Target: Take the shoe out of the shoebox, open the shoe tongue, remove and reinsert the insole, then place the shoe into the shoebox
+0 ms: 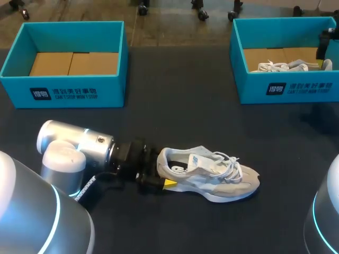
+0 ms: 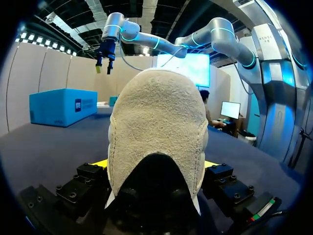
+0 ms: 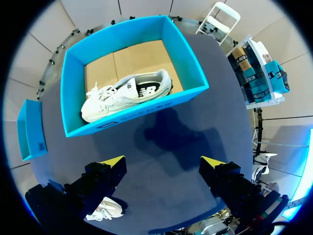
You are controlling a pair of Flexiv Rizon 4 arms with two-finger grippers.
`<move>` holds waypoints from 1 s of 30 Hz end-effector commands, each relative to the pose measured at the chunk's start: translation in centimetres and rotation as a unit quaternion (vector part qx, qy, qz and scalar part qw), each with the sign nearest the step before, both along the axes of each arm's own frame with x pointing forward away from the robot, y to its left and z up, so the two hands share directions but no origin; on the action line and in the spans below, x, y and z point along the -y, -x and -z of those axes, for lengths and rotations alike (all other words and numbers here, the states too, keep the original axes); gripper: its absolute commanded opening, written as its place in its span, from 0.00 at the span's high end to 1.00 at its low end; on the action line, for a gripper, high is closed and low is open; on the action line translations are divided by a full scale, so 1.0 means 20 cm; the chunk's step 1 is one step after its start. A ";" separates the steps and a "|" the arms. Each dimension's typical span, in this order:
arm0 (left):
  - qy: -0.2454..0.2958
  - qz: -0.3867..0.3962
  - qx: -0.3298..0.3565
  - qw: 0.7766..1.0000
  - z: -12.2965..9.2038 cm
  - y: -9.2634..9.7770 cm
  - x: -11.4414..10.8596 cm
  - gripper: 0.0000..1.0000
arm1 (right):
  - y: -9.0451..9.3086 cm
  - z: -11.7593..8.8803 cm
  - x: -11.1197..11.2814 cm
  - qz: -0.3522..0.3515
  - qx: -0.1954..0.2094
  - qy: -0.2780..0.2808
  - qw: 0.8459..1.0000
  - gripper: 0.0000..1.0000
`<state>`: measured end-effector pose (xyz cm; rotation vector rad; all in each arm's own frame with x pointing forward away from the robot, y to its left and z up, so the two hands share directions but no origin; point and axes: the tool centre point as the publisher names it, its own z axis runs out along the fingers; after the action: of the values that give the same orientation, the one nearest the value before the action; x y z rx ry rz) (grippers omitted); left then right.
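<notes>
A grey and white sneaker stands on its sole on the dark table, toe to the right. My left gripper is at its heel, and in the left wrist view the suede heel stands between the open fingers. My right gripper hangs open and empty high above the table, over the front of the right teal shoebox. A second sneaker lies in that box. The right gripper also shows far ahead in the left wrist view.
An empty teal shoebox with a cardboard floor stands at the back left. The right shoebox stands at the back right. Bare dark tabletop lies between the boxes and the sneaker.
</notes>
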<state>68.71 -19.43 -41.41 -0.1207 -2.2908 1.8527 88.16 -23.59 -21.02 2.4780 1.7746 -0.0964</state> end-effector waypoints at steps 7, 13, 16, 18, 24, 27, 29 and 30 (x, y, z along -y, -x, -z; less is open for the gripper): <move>0.000 -0.003 -0.008 1.000 0.03 0.01 0.02 0.00 | 0.00 0.00 0.00 0.000 0.001 0.000 1.000 0.00; 0.001 -0.010 -0.008 1.000 0.04 0.01 0.00 1.00 | 0.00 0.00 0.00 0.000 0.001 0.000 1.000 0.00; 0.004 -0.014 -0.007 1.000 0.04 0.02 -0.02 1.00 | 0.00 0.00 0.00 0.000 0.001 0.000 1.000 0.00; 0.006 -0.019 -0.006 1.000 0.03 0.02 -0.03 1.00 | 0.00 0.00 0.00 0.000 0.001 0.000 1.000 0.00; 0.010 -0.050 -0.007 0.999 0.02 0.04 -0.04 1.00 | 0.00 0.00 0.00 0.000 0.001 0.000 1.000 0.00; 0.010 -0.057 -0.007 0.998 0.03 0.04 -0.05 1.00 | 0.00 0.00 0.00 0.000 0.001 0.000 1.000 0.00; 0.009 -0.062 -0.009 0.998 0.03 0.03 -0.05 1.00 | 0.00 0.00 0.00 0.000 0.001 0.000 1.000 0.00; 0.009 -0.063 -0.011 0.998 0.03 0.03 -0.06 1.00 | 0.00 0.00 0.00 0.000 0.001 0.000 1.000 0.00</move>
<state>68.55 -18.56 -42.03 0.0248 -2.3073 1.9171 88.16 -23.59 -21.02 2.4779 1.7746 -0.0964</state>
